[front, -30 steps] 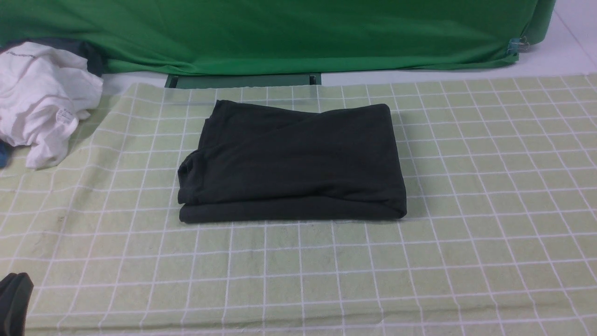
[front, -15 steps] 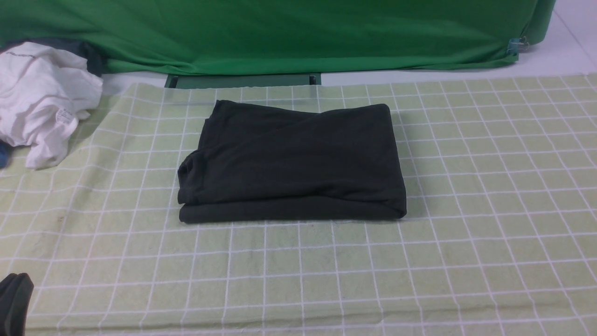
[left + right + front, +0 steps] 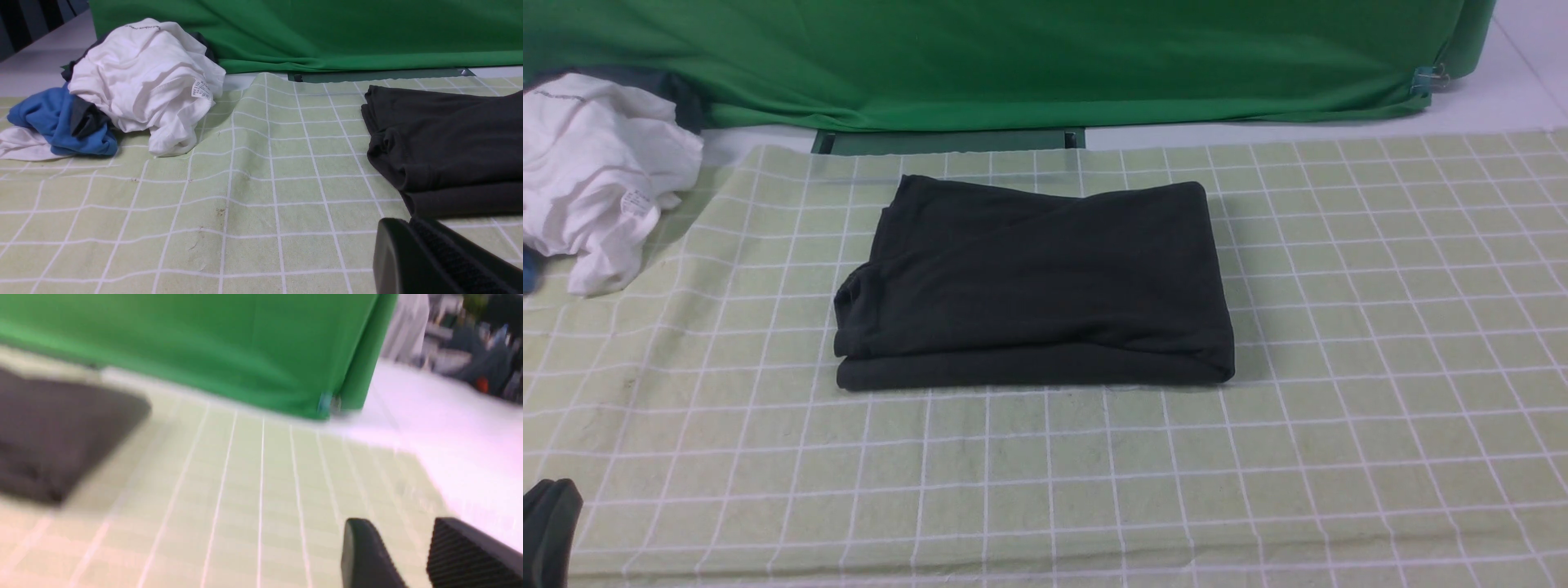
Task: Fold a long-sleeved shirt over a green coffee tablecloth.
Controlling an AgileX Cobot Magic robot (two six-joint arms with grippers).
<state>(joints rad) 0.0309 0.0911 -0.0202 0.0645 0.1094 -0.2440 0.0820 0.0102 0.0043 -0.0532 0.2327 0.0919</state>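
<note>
The long-sleeved shirt (image 3: 1033, 282) sits folded into a chunky black rectangle near the middle of the green coffee tablecloth (image 3: 1380, 343), toward the far side. It's soft matte cotton, the layers stacked with rounded edges, and a diagonal crease runs across the top. No print is showing from any view. The tablecloth is pale yellow-green with thin white grid lines, a bit rumpled and puckered on the left, and the left wrist view shows a few small brownish specks on it.

Off at the far left corner there's a crumpled white garment (image 3: 596, 171) with a little tag, heaped against a blue cloth (image 3: 61, 118). A smooth deep-green backdrop (image 3: 1029, 57) hangs behind, pinned with a clip (image 3: 1423, 79) at the right.

The left tool (image 3: 549, 531) just pokes in at the bottom left corner, black, with a ribbed pad, and its jaws are shut with nothing in them. The right tool (image 3: 412, 555) shows in its own blurry wrist view, two dark fingers with a narrow gap between them and nothing in it, well above the cloth and well apart from the shirt.
</note>
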